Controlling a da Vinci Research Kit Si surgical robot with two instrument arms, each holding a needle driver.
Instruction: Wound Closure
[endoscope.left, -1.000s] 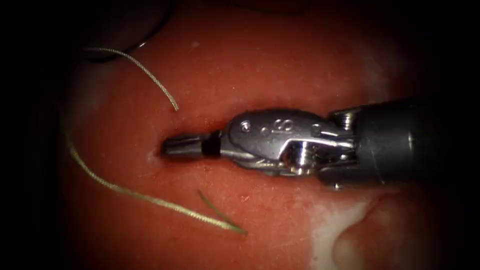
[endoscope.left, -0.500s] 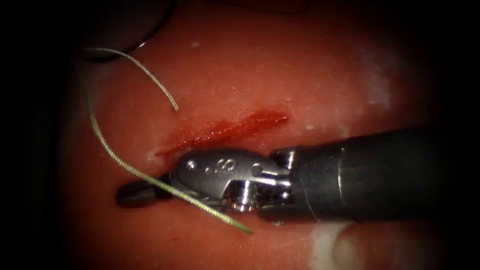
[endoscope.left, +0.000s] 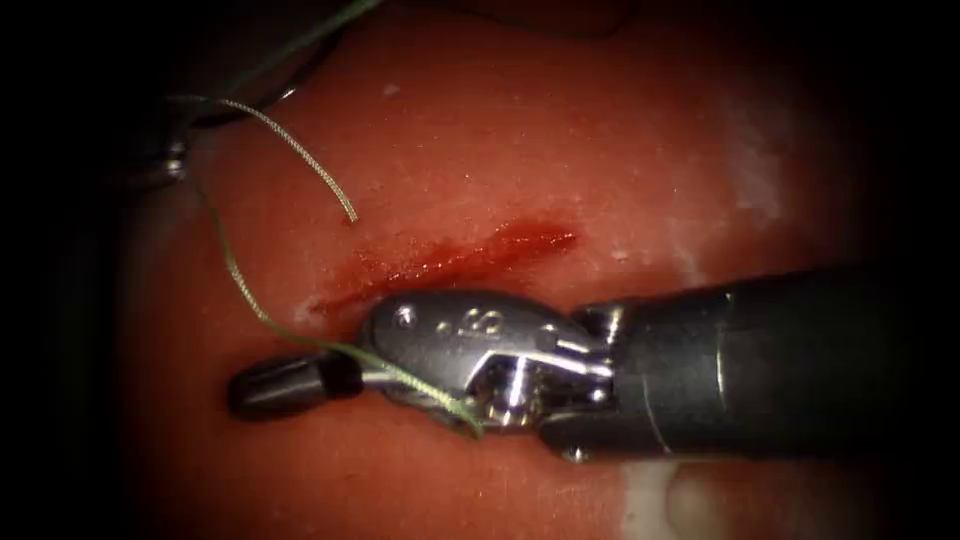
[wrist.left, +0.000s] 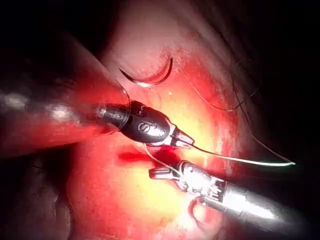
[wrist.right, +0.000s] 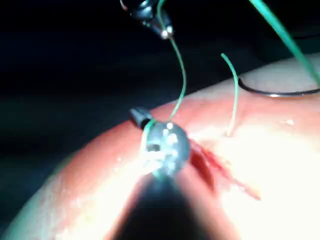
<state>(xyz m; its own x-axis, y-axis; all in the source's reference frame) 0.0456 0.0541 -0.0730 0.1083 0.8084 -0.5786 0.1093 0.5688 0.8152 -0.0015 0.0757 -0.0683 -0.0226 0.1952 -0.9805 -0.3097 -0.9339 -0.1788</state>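
Right tool (endoscope.left: 285, 385), stamped "S", jaws closed, thread (endoscope.left: 235, 275) draped across; left tool (wrist.left: 182, 140) grips thread.

Right and left tool hardware, placed relative to the cut (endoscope.left: 450, 262).
Right arm's tool (endoscope.left: 285, 385), just below the cut: dark grey tubular shaft, polished silver clevis stamped "S", round rivet near its front, shiny pulley pin at the wrist, short dark jaw tips behind a black collar. Left arm's tool (wrist.left: 182, 140), beside the cut: wide reflective shaft, dark wrist link stamped "S", slim silver tips.
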